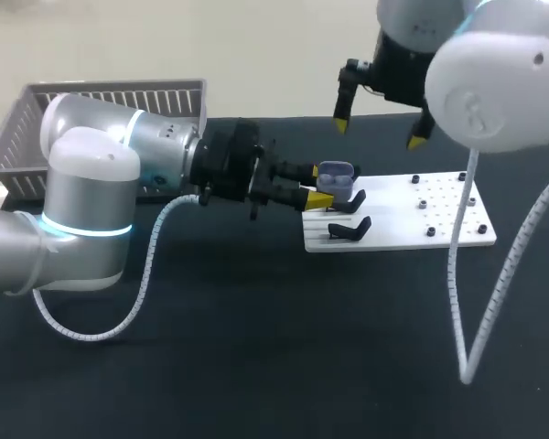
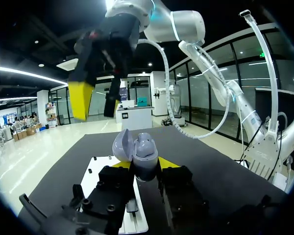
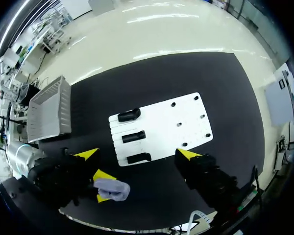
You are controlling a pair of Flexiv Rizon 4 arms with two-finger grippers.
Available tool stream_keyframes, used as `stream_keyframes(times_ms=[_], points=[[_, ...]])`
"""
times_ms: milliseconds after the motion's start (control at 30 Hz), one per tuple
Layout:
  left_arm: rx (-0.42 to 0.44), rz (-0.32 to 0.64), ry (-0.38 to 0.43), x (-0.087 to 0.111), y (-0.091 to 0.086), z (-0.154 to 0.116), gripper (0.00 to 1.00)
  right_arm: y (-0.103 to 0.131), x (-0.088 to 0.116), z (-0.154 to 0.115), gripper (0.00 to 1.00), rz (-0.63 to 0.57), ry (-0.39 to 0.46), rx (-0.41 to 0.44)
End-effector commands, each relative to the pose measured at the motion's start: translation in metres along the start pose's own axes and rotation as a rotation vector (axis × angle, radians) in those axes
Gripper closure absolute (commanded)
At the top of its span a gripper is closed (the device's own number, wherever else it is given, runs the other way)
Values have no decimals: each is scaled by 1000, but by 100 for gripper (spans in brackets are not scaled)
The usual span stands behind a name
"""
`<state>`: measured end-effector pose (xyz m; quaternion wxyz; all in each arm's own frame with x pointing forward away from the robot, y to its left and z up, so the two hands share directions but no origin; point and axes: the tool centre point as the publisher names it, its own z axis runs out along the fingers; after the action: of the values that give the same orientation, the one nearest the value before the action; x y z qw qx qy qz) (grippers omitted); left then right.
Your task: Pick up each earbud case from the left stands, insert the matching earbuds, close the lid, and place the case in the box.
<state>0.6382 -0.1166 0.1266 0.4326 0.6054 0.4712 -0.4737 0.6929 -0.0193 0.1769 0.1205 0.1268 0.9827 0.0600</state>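
My left gripper (image 1: 322,186) is shut on a grey-lilac earbud case (image 1: 335,174), held above the left end of the white board (image 1: 412,219). In the left wrist view the case (image 2: 143,155) sits upright between the yellow tips of the left gripper (image 2: 144,167), its lid open. My right gripper (image 1: 379,130) hangs open, higher up and behind the case, with nothing in it. From the right wrist view the right gripper (image 3: 137,154) is spread wide high over the board (image 3: 161,122). Below it, the case (image 3: 112,190) sits in my left arm's grip.
Three black stands (image 3: 133,136) line the board's left end, and small black pegs (image 1: 430,203) dot its right part. A grey slatted basket (image 1: 101,96) stands at the table's back left. A white spiral cable (image 1: 467,302) hangs from my right arm to the table.
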Motion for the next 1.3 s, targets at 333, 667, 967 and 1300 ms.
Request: stream_keyframes(times_ms=[333,667,967,1300], points=[[-2,2,-1,1,0,0,100,-9,12,24,0,2,90,48],[-2,2,-1,1,0,0,100,-7,34,15,0,-19,142,41],[-2,2,-1,1,0,0,100,-2,48,8,0,-43,184,32],[-2,2,-1,1,0,0,100,-7,48,-8,0,-48,63,-5]])
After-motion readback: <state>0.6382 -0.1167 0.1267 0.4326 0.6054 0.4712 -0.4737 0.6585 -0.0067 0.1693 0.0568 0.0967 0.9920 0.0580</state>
